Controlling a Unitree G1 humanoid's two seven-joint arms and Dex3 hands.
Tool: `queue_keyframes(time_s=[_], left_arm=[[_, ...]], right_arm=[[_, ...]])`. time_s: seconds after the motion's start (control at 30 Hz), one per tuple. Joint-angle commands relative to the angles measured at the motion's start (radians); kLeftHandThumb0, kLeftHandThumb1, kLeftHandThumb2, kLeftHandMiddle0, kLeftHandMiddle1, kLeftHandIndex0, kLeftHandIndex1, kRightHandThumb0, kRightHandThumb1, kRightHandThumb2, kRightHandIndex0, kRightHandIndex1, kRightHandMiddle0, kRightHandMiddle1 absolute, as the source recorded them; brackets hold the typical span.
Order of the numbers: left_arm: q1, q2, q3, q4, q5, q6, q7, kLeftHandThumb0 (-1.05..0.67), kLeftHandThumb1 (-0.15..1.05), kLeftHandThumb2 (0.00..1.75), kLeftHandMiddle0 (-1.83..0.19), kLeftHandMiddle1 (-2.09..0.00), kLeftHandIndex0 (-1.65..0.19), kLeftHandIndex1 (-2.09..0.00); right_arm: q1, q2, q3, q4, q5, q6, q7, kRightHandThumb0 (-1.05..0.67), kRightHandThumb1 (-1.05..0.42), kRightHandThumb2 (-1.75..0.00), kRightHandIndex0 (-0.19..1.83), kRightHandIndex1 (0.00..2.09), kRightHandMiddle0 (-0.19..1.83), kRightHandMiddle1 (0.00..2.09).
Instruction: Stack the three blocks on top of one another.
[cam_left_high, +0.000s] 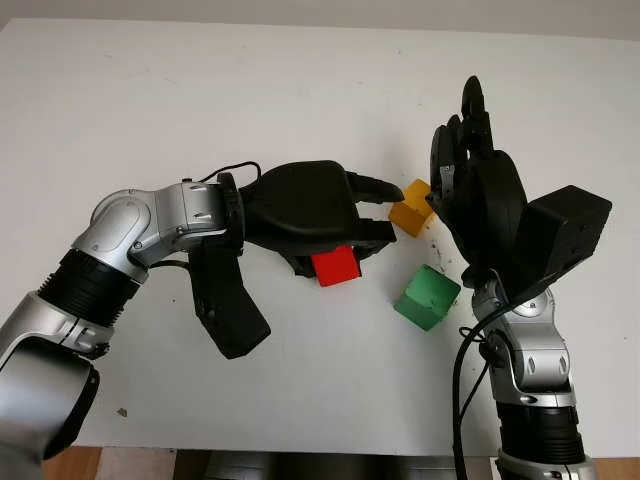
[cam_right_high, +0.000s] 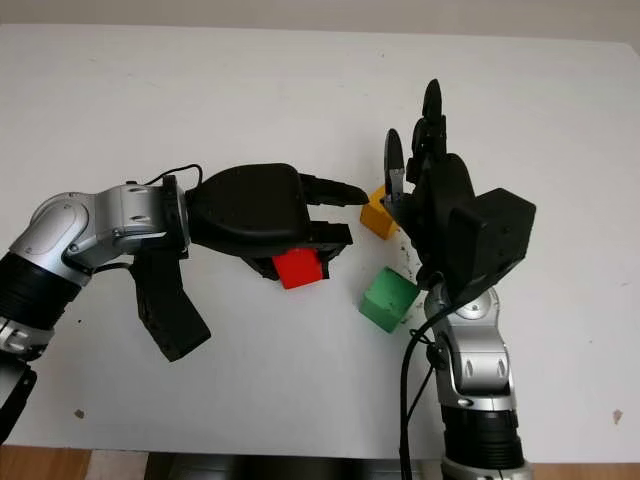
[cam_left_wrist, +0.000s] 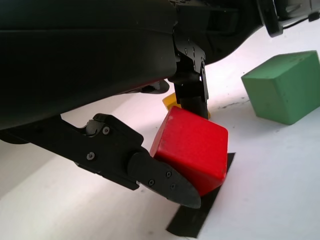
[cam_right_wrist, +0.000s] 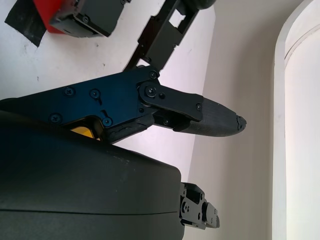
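Left hand (cam_left_high: 335, 225) gripping red block (cam_left_high: 335, 266), no labels

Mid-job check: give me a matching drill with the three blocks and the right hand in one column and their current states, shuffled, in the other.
1. red block
2. green block
3. yellow block
4. right hand

A. lies free on the table, nearest the robot
B. raised beside the yellow block, holding nothing
C. gripped by the left hand
D. on the table between the two hands

Pairs: 1-C, 2-A, 3-D, 4-B
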Motion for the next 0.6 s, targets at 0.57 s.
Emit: queue_keyframes(time_s=[0.57], left_arm=[[-0.08, 0.052, -0.154, 0.061, 0.21, -0.041, 0.266, -0.37, 0.91, 0.05, -0.27, -0.06, -0.46, -1.83]], right_arm=[[0.021, 0.012, 0.008, -0.017, -0.007, 0.002, -0.011, -0.68, -1.05, -0.67, -0.19, 0.0, -0.19, 0.0]])
